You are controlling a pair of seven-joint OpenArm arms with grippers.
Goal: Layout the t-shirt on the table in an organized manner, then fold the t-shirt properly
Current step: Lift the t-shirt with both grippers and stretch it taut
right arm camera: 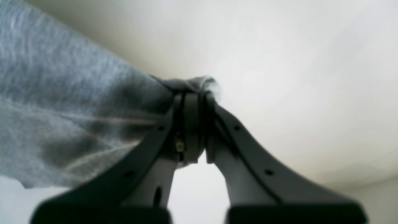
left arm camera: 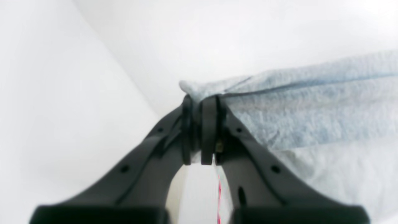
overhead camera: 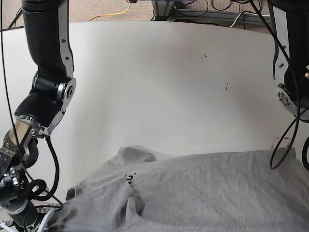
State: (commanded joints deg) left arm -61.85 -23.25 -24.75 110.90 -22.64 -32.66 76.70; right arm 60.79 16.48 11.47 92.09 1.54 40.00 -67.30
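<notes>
The heather-grey t-shirt (overhead camera: 203, 193) lies wrinkled across the near part of the white table (overhead camera: 169, 82), with a bit of dark lettering (overhead camera: 129, 179) showing. In the left wrist view my left gripper (left arm camera: 199, 102) is shut on a bunched corner of the t-shirt (left arm camera: 311, 102), which stretches away to the right. In the right wrist view my right gripper (right arm camera: 194, 96) is shut on another bunched edge of the t-shirt (right arm camera: 62, 109), whose cloth trails off to the left. Neither gripper's fingertips show in the base view; only the arms do, at its left and right edges.
Small dark specks (overhead camera: 204, 55) mark the tabletop. A thin red line (left arm camera: 219, 193) shows between the left gripper's fingers, and red flecks (overhead camera: 280, 140) sit near the table's right side. Cables (overhead camera: 116, 12) lie on the floor beyond the far edge.
</notes>
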